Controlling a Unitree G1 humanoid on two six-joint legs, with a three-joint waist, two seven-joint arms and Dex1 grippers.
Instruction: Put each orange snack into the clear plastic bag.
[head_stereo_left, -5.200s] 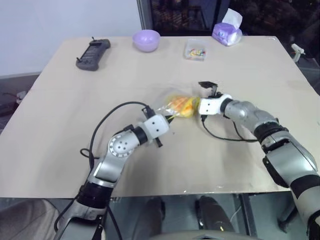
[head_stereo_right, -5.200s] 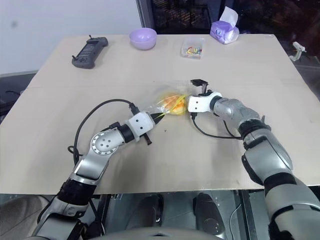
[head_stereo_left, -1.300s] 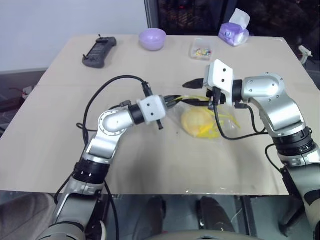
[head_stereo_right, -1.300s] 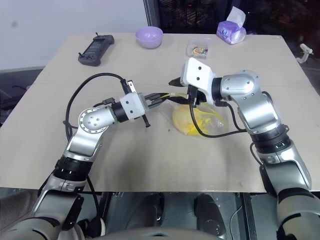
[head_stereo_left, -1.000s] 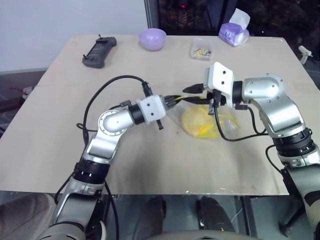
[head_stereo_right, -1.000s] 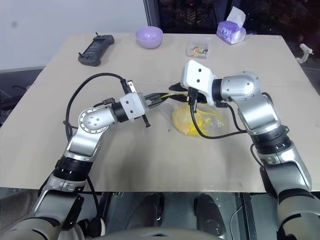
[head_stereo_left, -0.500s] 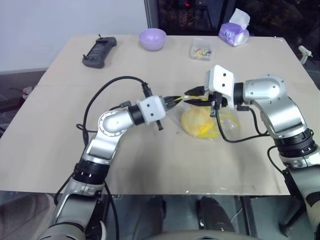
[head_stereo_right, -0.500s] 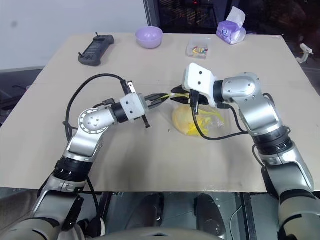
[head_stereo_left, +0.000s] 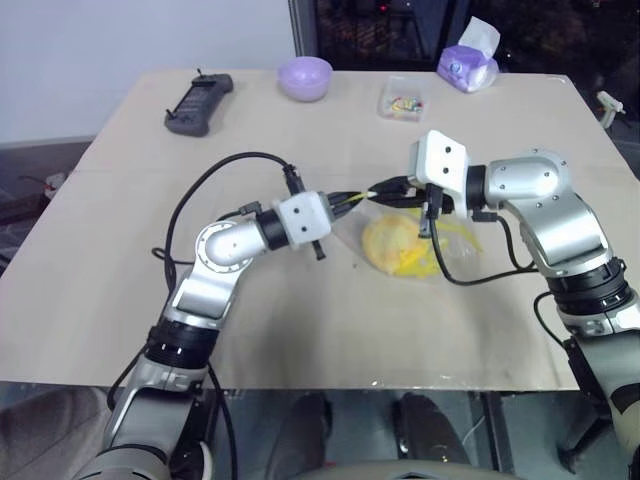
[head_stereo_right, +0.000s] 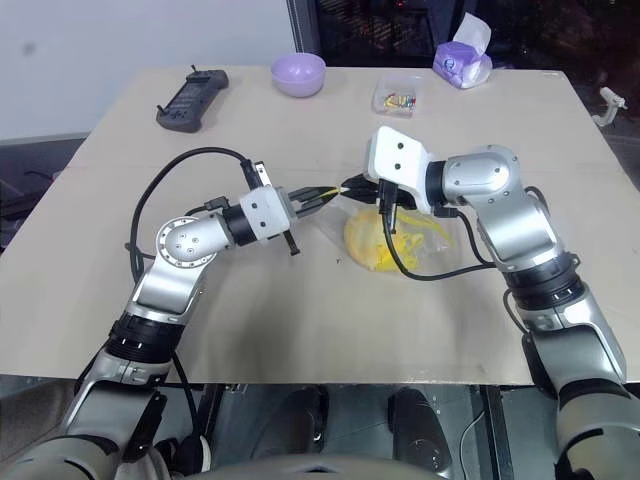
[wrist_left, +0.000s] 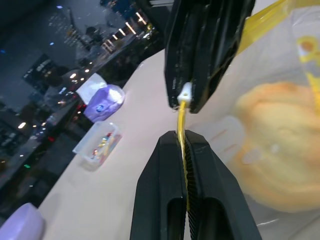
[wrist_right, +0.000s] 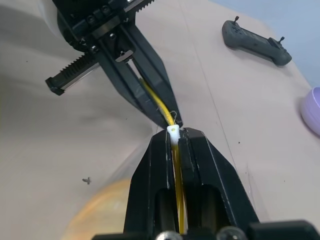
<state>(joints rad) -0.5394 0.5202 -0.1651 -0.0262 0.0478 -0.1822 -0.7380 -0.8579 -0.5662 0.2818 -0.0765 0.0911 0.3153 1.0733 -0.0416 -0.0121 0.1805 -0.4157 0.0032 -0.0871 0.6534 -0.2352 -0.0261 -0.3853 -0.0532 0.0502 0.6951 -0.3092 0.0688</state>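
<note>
Domed bun (head_stereo_left: 395, 243), clear crinkled bag (head_stereo_left: 440, 255)

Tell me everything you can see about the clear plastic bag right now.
The clear plastic bag is thin, transparent film with a yellow seal strip along its top edge and yellow print on one side. It hangs over the table, its lower part resting there. The orange bun sits inside it. The left gripper and the right gripper are both shut on the seal strip, tips nearly meeting, with a small white slider at the right gripper's tips.
</note>
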